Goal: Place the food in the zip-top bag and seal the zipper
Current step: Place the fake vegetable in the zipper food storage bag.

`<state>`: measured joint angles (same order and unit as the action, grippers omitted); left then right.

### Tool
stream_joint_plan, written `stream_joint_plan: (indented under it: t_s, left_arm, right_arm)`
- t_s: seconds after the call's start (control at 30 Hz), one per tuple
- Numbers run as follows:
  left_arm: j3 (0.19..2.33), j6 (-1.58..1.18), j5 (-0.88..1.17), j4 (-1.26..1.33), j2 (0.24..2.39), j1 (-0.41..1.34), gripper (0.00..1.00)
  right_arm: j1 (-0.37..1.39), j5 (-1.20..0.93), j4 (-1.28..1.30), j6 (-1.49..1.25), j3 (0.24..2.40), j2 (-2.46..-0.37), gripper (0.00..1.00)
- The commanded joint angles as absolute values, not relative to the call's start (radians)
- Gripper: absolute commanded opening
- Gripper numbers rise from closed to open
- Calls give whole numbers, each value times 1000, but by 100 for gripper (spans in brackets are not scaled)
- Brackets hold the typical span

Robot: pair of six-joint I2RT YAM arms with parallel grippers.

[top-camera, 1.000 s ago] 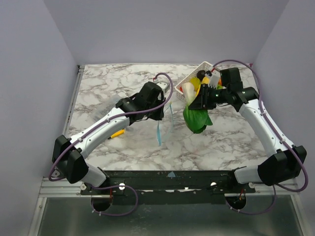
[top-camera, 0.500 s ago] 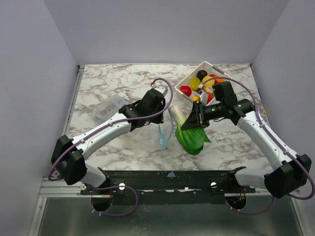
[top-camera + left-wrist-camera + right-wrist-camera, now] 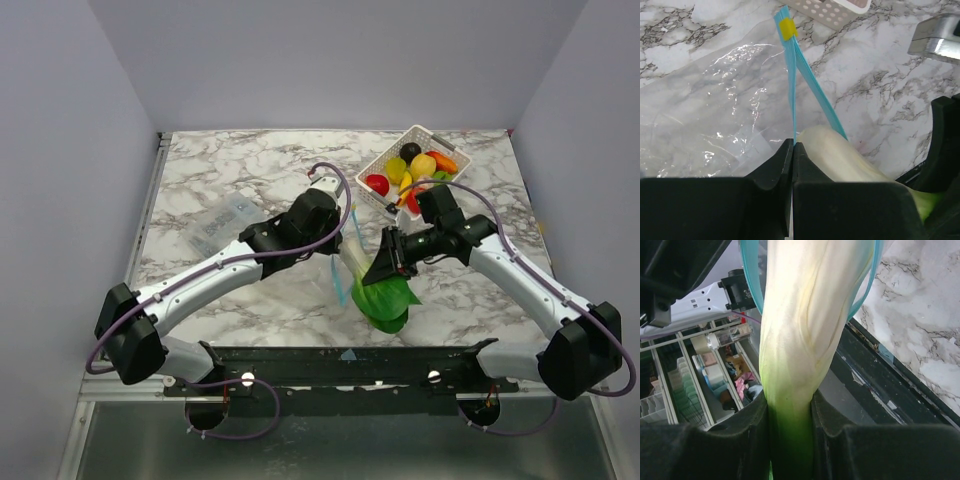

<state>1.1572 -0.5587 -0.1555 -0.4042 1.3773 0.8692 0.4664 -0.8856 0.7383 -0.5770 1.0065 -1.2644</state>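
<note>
My left gripper (image 3: 338,243) (image 3: 793,146) is shut on the light blue zipper (image 3: 792,95) and holds the clear zip-top bag (image 3: 715,110) (image 3: 342,280) up by its mouth. My right gripper (image 3: 388,262) (image 3: 789,405) is shut on the green stem of a leafy toy vegetable (image 3: 388,300) (image 3: 810,315). Its white end (image 3: 837,152) pokes between the two blue zipper strips (image 3: 752,285) into the bag mouth. More food (image 3: 418,170), red, yellow, orange and dark, lies in the white basket (image 3: 385,155).
A small stiff clear packet (image 3: 222,222) lies on the marble table at the left. The basket (image 3: 835,7) stands just beyond the bag. A yellow slider (image 3: 787,29) sits at the far end of the zipper.
The right arm has carried the vegetable from beside the basket down and left to the bag mouth. The left arm has shifted the bag slightly right and nearer. The packet is uncovered.
</note>
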Motion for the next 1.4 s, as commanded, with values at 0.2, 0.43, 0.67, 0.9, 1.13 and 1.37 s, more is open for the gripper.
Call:
stream_joint_plan:
  t_s: [0.2,0.43,0.67,0.9,1.13,1.37]
  left_arm:
    - [1133,-577,-40,-310,1317,906,0]
    - [1108,-592,118,-276,1265,904,0]
    - [1106,-736,270,-242,1270,868,0]
    - [1096,-863,400,-144,1281,845,0]
    - [1069,-964,370,-202,1274,802,0]
    - [1007,-1051,421,-149,1292,754,0]
  right_arm:
    - [475,-829,704,-558,1058,-1311,11]
    - [476,-699,664,-532,1113,-1358,20]
    - [477,-649,409,-711,1004,-1292,34]
    - [476,-511,97,-928,814,-1163,33]
    - [476,-454,204,-848,866,-1181,60]
    - [478,-487,337,-754,852,-1192,72]
